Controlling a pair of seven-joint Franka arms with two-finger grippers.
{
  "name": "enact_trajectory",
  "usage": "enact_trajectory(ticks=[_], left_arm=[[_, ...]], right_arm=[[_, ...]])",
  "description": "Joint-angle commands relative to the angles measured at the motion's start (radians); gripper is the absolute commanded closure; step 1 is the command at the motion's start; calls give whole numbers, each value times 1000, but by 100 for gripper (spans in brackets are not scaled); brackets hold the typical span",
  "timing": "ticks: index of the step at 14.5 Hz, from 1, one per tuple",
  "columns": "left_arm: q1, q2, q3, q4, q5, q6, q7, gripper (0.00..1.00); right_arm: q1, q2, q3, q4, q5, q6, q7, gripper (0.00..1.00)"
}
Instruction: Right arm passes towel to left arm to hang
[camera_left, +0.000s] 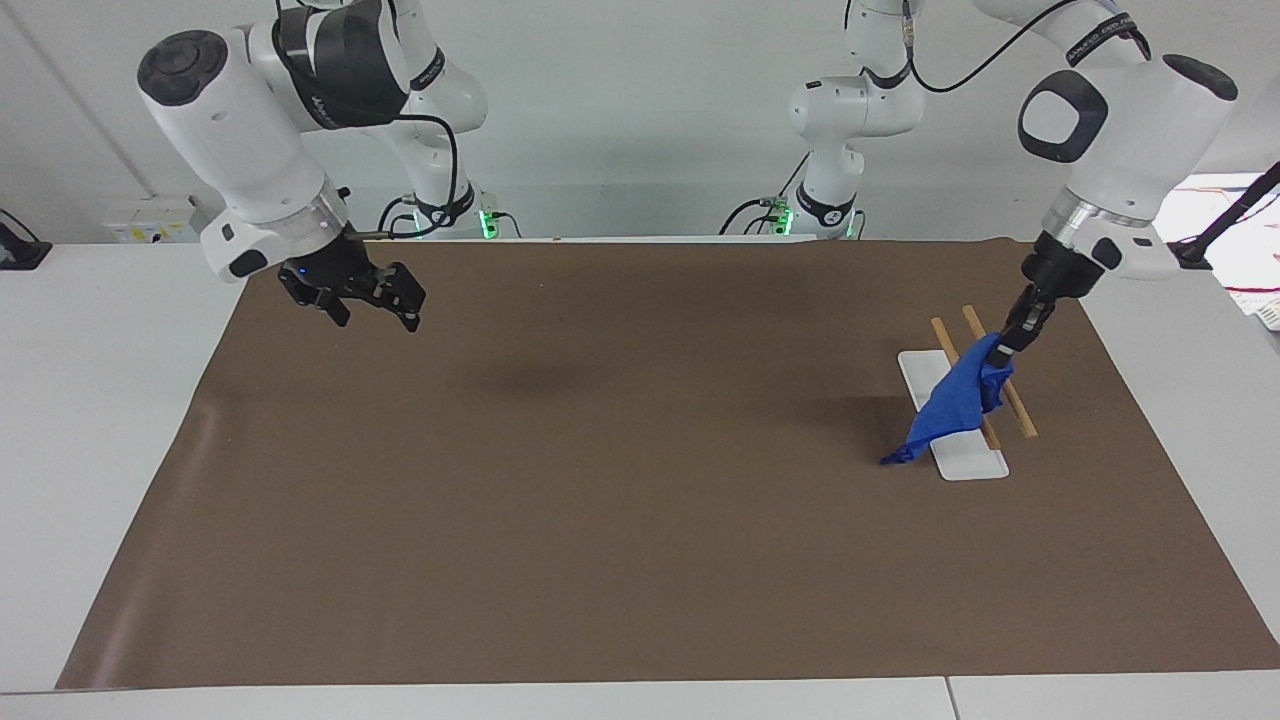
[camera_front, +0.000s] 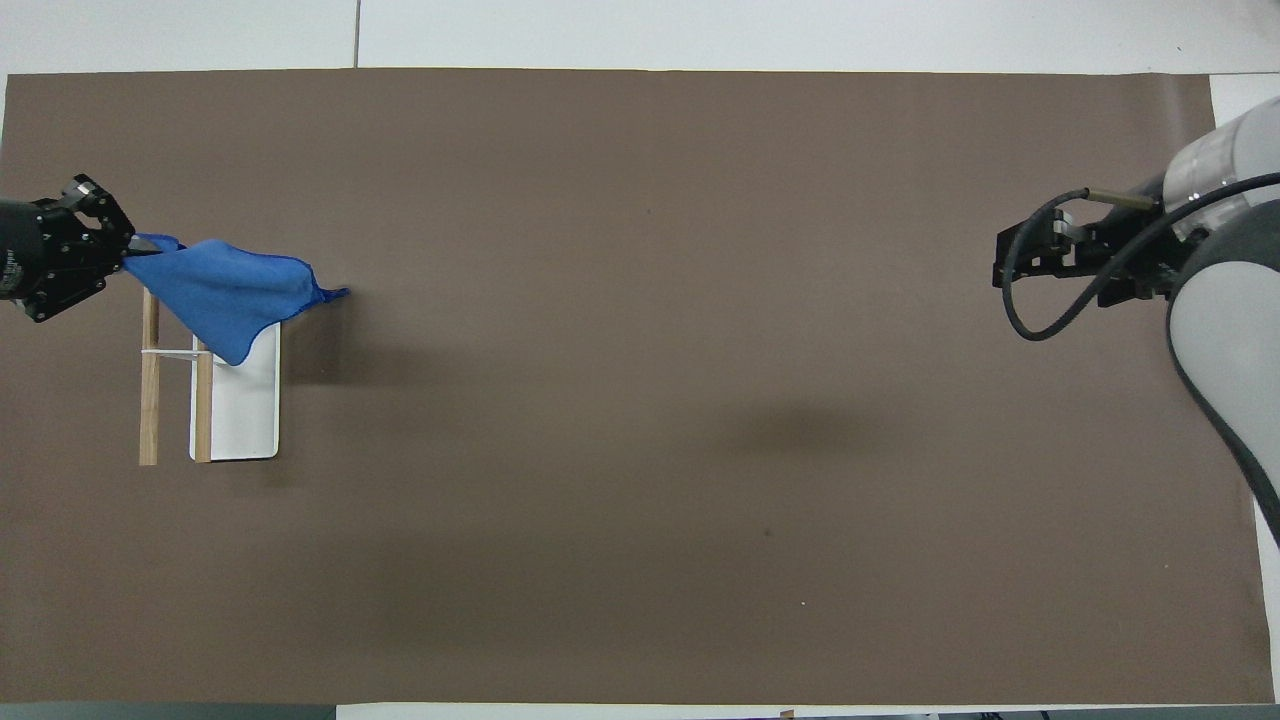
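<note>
My left gripper (camera_left: 1005, 348) is shut on one corner of the blue towel (camera_left: 948, 408). It holds the towel up over the drying rack (camera_left: 975, 462) at the left arm's end of the table. The towel hangs down across the rack's two wooden rails (camera_left: 1021, 417) and its white base. In the overhead view the towel (camera_front: 225, 290) spreads from the left gripper (camera_front: 128, 252) over the rails (camera_front: 148, 420) and base (camera_front: 245, 420). My right gripper (camera_left: 377, 320) is open and empty, up over the mat at the right arm's end; it also shows in the overhead view (camera_front: 1000, 262).
A brown mat (camera_left: 600, 480) covers most of the white table. The right arm's loose black cable (camera_front: 1030, 320) loops beside its gripper. Wall sockets and cables lie off the mat at the table's ends.
</note>
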Motion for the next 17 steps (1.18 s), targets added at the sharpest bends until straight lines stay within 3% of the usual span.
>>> enact_trajectory(ticks=[1, 3, 6, 11, 17], left_arm=[[69, -21, -8, -53, 10, 72, 56, 100], [95, -21, -8, -57, 10, 83, 58, 100], [150, -30, -8, -84, 10, 92, 88, 100], [206, -48, -8, -187, 10, 199, 151, 100], [278, -42, -8, -218, 10, 224, 197, 100]], right_arm=[[-52, -16, 14, 59, -37, -109, -50, 0], [-60, -32, 7, 38, -65, -118, -80, 0], [-18, -56, -71, -6, -75, -107, -143, 0], [-25, -53, -72, -2, -71, -120, -146, 0], [-23, -56, -70, 1, -74, -117, -146, 0]])
